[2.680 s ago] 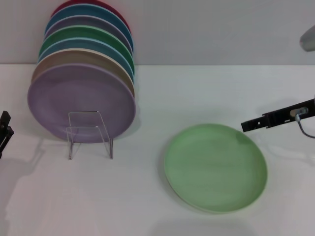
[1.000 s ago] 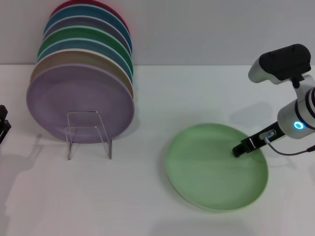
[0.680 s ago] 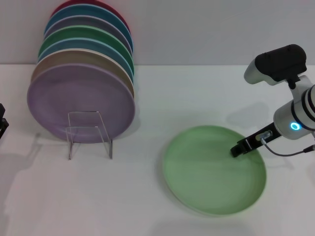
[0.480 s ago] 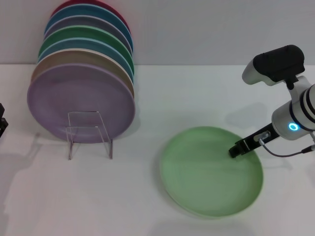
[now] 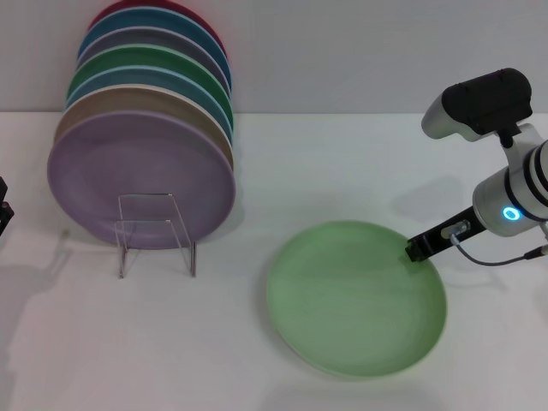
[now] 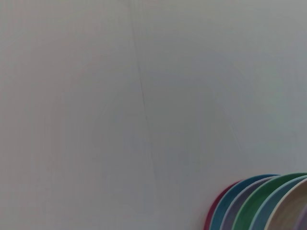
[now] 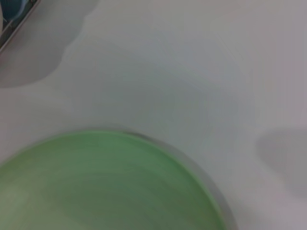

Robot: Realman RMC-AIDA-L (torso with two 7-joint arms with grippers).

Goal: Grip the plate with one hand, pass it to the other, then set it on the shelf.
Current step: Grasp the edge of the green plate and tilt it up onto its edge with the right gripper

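The pale mint-green plate (image 5: 355,298) lies flat on the white table, right of centre. It also fills the lower part of the right wrist view (image 7: 105,184). My right gripper (image 5: 419,249), slim and black on the arm with the blue ring light (image 5: 511,214), has its tip at the plate's far right rim. My left gripper (image 5: 4,214) shows only as a black bit at the left edge, far from the plate. The metal wire shelf (image 5: 154,231) stands at the left with several plates leaning in it.
A lilac plate (image 5: 141,175) fronts the row of coloured plates on the shelf; their tops show in the left wrist view (image 6: 261,201) against a plain wall. Bare table lies between the shelf and the mint plate.
The right arm came in and put its tip on the plate. The plate has slid a little to the left, and the tip now sits at the rim instead of over the inside.
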